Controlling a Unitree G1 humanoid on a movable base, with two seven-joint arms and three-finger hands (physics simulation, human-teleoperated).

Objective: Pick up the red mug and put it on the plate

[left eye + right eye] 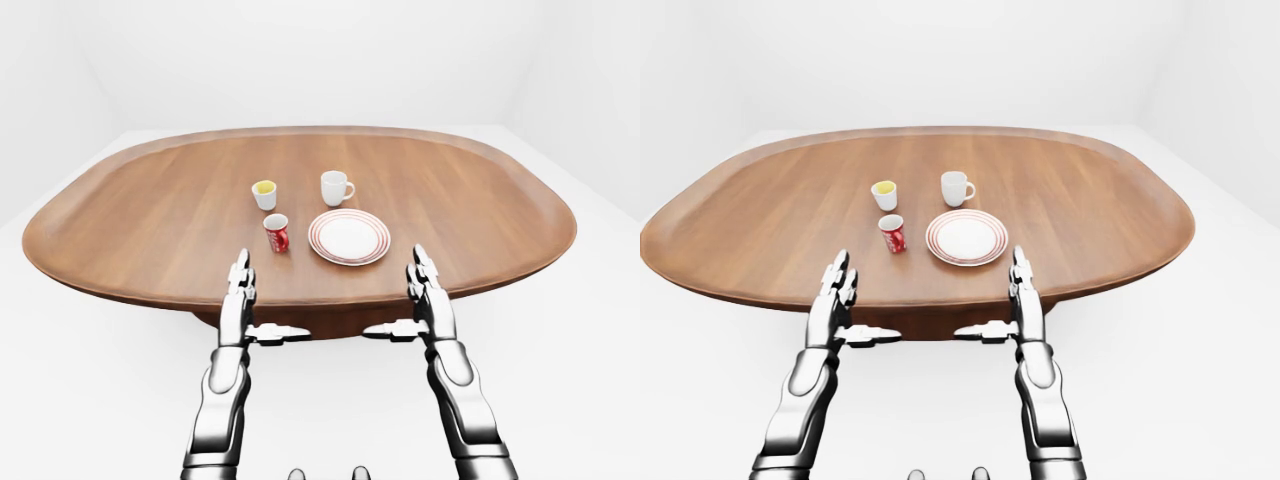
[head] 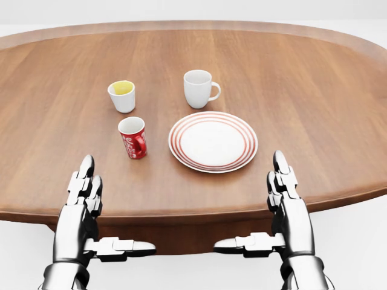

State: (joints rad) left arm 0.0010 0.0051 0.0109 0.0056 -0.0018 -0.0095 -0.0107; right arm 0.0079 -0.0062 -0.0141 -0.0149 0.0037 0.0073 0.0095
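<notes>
We see the red ceramic mug (image 2: 133,137) upright just left of the red-ringed white plate (image 2: 213,142); our left hand (image 2: 84,208) and right hand (image 2: 285,202) hover spread, empty.

- big oval brown wooden table (image 2: 314,90): visible grain, smooth satin sheen
- small red mug (image 2: 133,137): glossy, ceramic-looking, white inside
- round white plate with red rings (image 2: 213,142): smooth glazed look
- two white cups (image 2: 198,88) (image 2: 123,96): same glossy finish
- both robot hands (image 2: 83,192) (image 2: 285,186): shiny chrome-like metal
</notes>
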